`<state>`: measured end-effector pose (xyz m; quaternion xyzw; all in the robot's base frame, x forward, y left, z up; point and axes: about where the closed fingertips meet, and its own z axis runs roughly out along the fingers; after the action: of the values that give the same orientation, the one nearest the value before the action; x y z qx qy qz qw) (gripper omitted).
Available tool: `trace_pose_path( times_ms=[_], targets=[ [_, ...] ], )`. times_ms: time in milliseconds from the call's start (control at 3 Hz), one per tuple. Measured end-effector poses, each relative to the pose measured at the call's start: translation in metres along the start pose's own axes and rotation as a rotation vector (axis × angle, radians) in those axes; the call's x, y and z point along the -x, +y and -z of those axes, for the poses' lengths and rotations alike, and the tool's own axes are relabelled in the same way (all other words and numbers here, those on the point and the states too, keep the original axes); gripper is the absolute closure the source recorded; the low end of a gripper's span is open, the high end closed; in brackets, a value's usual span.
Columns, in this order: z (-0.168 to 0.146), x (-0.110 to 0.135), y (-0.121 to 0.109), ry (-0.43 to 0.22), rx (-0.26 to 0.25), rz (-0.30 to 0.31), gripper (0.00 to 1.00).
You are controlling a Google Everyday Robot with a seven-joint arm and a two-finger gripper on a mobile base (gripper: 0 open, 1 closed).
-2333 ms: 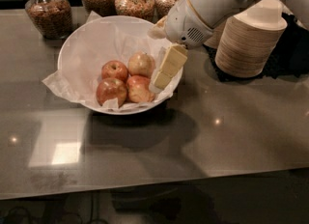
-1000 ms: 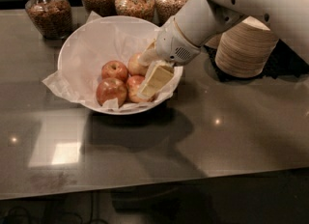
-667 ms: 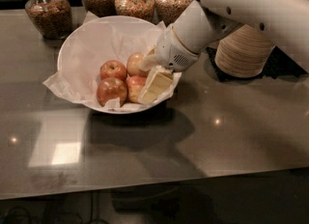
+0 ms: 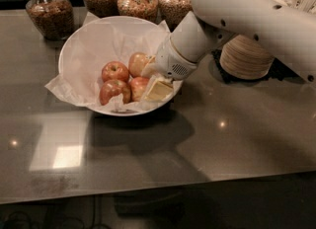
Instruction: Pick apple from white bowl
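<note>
The white bowl [image 4: 74, 50], lined with crumpled white paper, stands on the dark counter at left of centre. It holds several apples. The orange-red apple [image 4: 138, 87] lies at the bowl's right front. Two darker red apples [image 4: 114, 70] lie to its left, and a paler yellowish apple [image 4: 138, 63] lies behind it. My gripper [image 4: 152, 79] is down inside the bowl at its right side, against the orange-red apple. Its cream fingers [image 4: 158, 90] are apart, one in front of that apple and one behind it. The white arm reaches in from the upper right.
Several glass jars of grain [image 4: 49, 11] stand along the back edge behind the bowl. A stack of tan paper bowls [image 4: 246, 56] sits to the right, under my arm. The counter's front edge runs across the bottom of the view.
My gripper has come down and to the left, from above the bowl's right rim into the bowl beside the orange-red apple. The apples have shifted slightly.
</note>
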<state>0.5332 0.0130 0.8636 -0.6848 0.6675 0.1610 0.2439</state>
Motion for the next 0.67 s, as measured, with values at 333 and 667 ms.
trace_pose_path(
  times_ms=[333,667],
  targets=[
    [-0.0005,0.0002,-0.0004,0.006,0.002,-0.002,0.38],
    [-0.0026,-0.0006,-0.0011,0.014,0.009,-0.008,0.4]
  ],
)
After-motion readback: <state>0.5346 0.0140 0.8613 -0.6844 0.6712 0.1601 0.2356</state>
